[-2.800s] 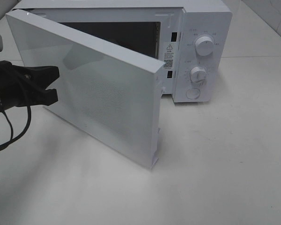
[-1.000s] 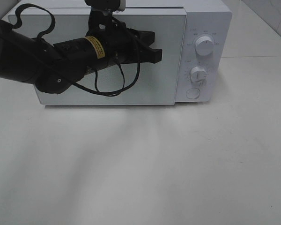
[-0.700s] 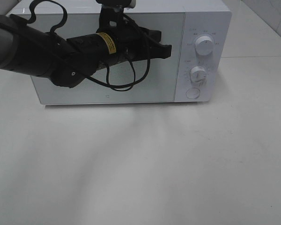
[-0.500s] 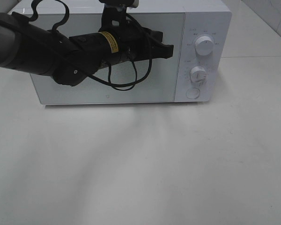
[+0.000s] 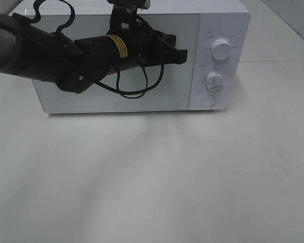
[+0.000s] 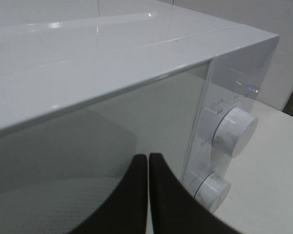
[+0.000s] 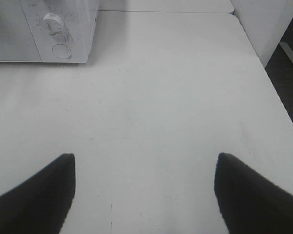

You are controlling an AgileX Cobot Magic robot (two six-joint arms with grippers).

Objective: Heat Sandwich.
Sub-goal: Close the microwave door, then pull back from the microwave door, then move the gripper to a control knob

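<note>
The microwave door, open earlier, is now shut. The left gripper hovers clenched and empty before it, with the upper dial at its 3 o'clock. The right gripper is spread and idle. The sandwich is hidden, likely inside; it is probably light and squashy, best taken by the crust sides.

The left arm is a thick, matte black tube, banded near the wrist by a yellow label. Thin black cables loop off it. The left tool is black and angular. The right tool has black, tapering fingers.
</note>
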